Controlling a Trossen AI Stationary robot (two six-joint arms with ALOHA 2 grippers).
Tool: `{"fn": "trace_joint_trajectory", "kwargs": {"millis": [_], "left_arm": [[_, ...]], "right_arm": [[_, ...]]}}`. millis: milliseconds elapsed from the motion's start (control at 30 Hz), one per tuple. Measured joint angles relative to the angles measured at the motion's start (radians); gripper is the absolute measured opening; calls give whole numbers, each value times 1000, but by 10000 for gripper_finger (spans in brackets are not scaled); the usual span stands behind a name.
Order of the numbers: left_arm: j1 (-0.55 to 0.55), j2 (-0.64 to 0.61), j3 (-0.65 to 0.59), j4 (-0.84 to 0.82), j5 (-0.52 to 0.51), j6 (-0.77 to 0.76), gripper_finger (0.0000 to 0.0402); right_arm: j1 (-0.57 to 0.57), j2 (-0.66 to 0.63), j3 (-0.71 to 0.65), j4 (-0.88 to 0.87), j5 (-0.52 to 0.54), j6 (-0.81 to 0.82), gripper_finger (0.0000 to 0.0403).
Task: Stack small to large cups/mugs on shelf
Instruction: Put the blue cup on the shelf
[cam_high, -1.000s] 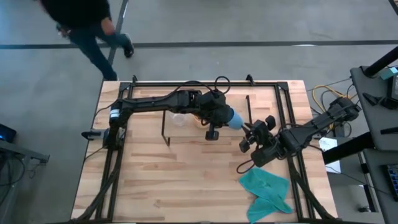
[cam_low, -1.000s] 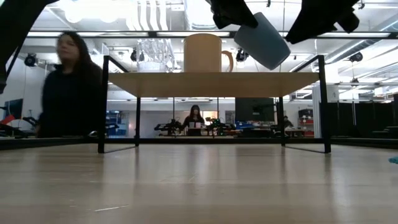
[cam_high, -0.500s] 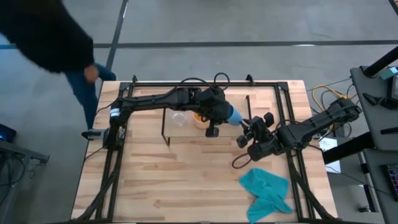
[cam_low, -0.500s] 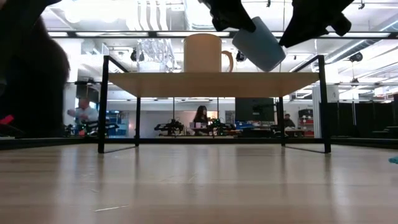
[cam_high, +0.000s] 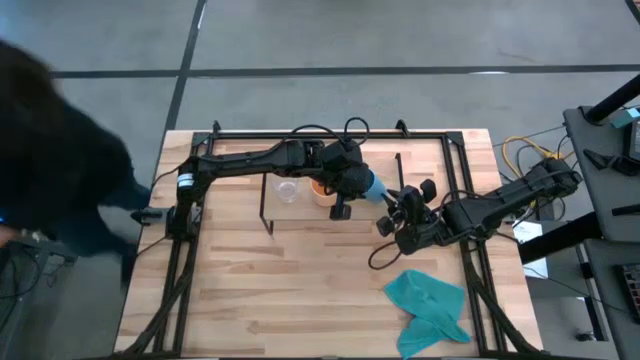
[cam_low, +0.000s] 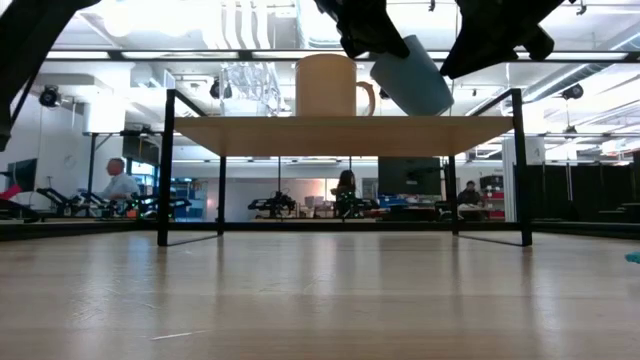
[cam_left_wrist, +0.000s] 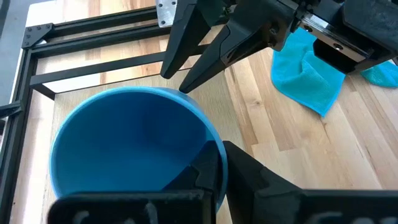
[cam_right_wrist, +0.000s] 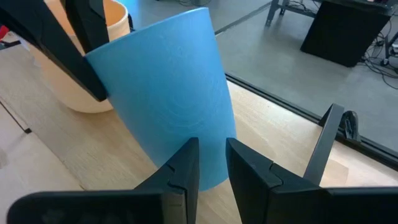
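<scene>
Over the right end of the shelf (cam_low: 345, 125), the left pincer (cam_high: 358, 186) is clamped on the rim of the small blue cup (cam_high: 375, 187), one finger inside the mouth and one on the outer wall as the left wrist view shows it, holding the cup (cam_low: 412, 75) tilted in the air just above the board and right beside the orange mug (cam_low: 327, 85). The right pincer (cam_high: 402, 213) is just past the cup's base, and its wrist view has both fingers (cam_right_wrist: 183, 168) sitting close together right under the blue wall (cam_right_wrist: 168, 93), part-spread with nothing between them, so it's not gripping anything. My guess on handling: the cup looks like smooth plastic, light and stiff, so a rim pinch is fine but a slick wall can twist in the grip once it tips. If the right arm takes over, I'd go across the body low down, not at the lip where the left fingers are. The mug stands upright on the shelf with its handle toward the blue cup, and looks heavier and more stable. The tiny clear glass cup (cam_high: 287, 190) sits on the shelf's left side, apart from the mug, and that's the fragile one. A teal cloth (cam_high: 432, 305) lies on the counter (cam_high: 300, 300) near the front, well clear
</scene>
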Motion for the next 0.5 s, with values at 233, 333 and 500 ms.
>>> {"fn": "trace_joint_trajectory", "kwargs": {"millis": [233, 333, 500], "left_arm": [[0, 0, -10, 5, 7, -4, 0], [0, 0, -12, 6, 10, -5, 0], [0, 0, -12, 18, 13, -5, 0]], "right_arm": [[-1, 0, -2, 10, 0, 0, 75], [-1, 0, -2, 17, 1, -1, 75], [-7, 0, -4, 29, 4, -3, 75]]}}
